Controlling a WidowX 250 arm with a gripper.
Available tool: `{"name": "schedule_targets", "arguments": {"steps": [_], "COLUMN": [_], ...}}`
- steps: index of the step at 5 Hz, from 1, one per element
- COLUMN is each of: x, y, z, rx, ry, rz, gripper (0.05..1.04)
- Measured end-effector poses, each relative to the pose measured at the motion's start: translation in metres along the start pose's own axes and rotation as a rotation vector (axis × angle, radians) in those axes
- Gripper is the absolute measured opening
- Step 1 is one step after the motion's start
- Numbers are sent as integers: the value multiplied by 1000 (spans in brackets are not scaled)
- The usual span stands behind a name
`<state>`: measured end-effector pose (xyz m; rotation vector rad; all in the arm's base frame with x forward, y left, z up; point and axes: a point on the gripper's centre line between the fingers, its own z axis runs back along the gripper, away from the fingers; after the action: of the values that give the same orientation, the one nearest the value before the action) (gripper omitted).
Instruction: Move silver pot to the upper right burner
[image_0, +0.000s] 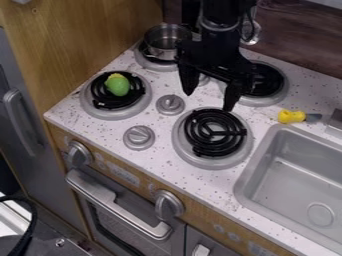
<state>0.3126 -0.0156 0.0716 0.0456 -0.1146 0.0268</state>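
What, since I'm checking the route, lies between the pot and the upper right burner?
In the camera view, the gripper hangs across that stretch; behind it sits what looks like a grey knob, partly hidden.

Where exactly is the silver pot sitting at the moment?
In the camera view, the silver pot sits at the upper left, on the burner behind the one holding the green toy.

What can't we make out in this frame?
All camera view:
- silver pot, right side: partly behind gripper
- upper right burner, left part: behind gripper
- upper left burner, centre: under silver pot
- sink, right side: cut off by right edge
- green object, exact identity: too small
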Motion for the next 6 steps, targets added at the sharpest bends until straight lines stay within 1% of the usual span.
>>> {"name": "schedule_targets", "arguments": {"steps": [1,2,3,4,5,6], "x": [-5,20,42,72,105,137], "y": [-1,10,49,73,95,118], "z": [-9,-26,-56,-81,-98,-82], "rx": [0,-44,-18,-11,32,71], "ry": [34,-52,-59,-184,-283,-403], "rz": [1,15,78,101,31,22], "gripper": [995,995,995,995,995,995]}}
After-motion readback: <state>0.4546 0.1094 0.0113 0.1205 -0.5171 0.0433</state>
